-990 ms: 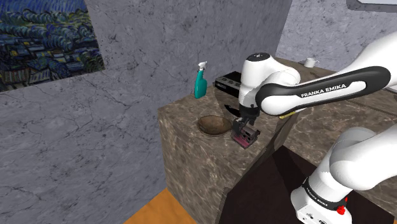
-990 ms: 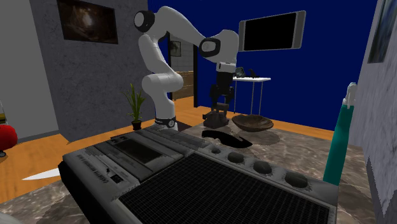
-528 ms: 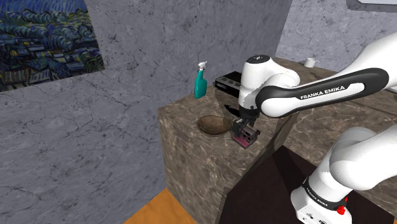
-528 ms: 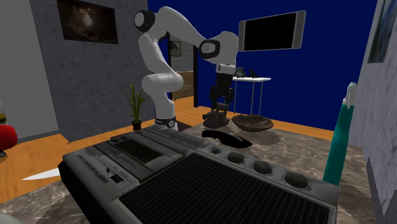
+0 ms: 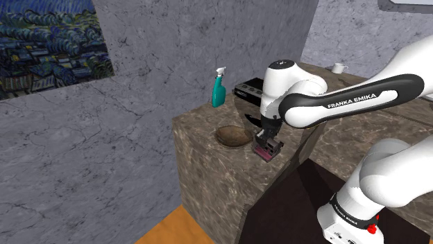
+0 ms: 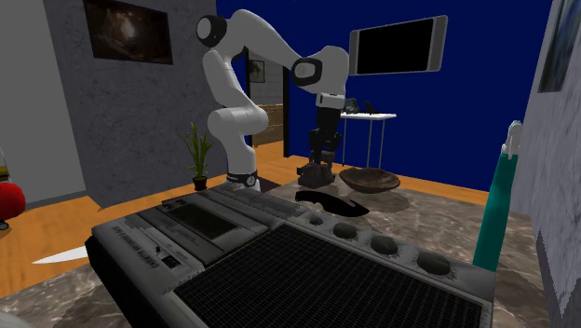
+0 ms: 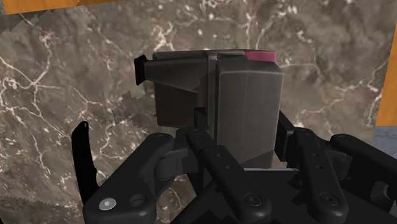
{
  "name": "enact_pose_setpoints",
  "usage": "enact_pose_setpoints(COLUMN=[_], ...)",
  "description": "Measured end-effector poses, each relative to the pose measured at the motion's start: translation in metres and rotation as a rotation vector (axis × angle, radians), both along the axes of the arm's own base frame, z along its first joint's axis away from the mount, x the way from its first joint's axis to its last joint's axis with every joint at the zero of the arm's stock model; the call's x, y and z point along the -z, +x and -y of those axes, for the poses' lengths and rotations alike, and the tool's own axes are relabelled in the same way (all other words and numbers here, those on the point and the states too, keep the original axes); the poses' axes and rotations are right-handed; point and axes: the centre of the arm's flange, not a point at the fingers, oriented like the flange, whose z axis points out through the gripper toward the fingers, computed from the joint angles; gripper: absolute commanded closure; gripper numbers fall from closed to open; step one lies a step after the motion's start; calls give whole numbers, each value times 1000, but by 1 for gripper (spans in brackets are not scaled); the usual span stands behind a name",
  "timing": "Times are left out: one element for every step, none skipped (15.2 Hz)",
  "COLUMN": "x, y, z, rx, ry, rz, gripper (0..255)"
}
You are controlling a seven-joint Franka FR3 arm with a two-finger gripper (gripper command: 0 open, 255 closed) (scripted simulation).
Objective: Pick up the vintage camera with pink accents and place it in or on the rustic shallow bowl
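The vintage camera (image 5: pixel 268 147), a dark grey box with pink trim, stands on the brown marble counter (image 5: pixel 208 156) near its front edge. My black gripper (image 5: pixel 266 138) comes down on it from above and is shut on the camera. In the wrist view the two fingers (image 7: pixel 207 149) clasp the grey body of the camera (image 7: pixel 216 89) from both sides. The shallow brown bowl (image 5: pixel 232 136) lies just beside the camera, toward the shoulder view's left. In the second exterior view the bowl (image 6: pixel 369 179) is to the right of the camera (image 6: pixel 316 170) and the gripper (image 6: pixel 321 155).
A teal spray bottle (image 5: pixel 218 90) and a grey cassette recorder (image 5: pixel 248 89) stand at the back of the counter by the wall. A dark flat object (image 6: pixel 328 200) lies between the recorder and the bowl. The counter drops off just in front of the camera.
The fingers, wide apart a moment ago, have closed on the camera. The arm and the camera have hardly moved.
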Motion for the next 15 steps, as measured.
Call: enact_pose_setpoints(x=[0, 0, 0, -2, -7, -11, -17, -21, -26, -30, -36, -40, -45, -51, -56], y=[0, 0, 0, 0, 0, 0, 0, 0, -1, 0, 0, -1, 0, 0, -1], z=[0, 0, 0, 0, 0, 0, 1, 1, 0, 0, 0, 0, 0, 0, 0], rx=[0, 0, 0, 0, 0, 0, 0, 0, 0, 0, 0, 0, 0, 0, 0], ry=[0, 0, 0, 0, 0, 0, 0, 0, 0, 0, 0, 0, 0, 0, 0], rz=[0, 0, 0, 0, -1, -1, -1, -1, -1, -1, -1, -1, -1, -1, -1], gripper=[255, 255, 255, 255, 255, 255, 255, 255, 255, 255, 255, 255, 255, 255, 255])
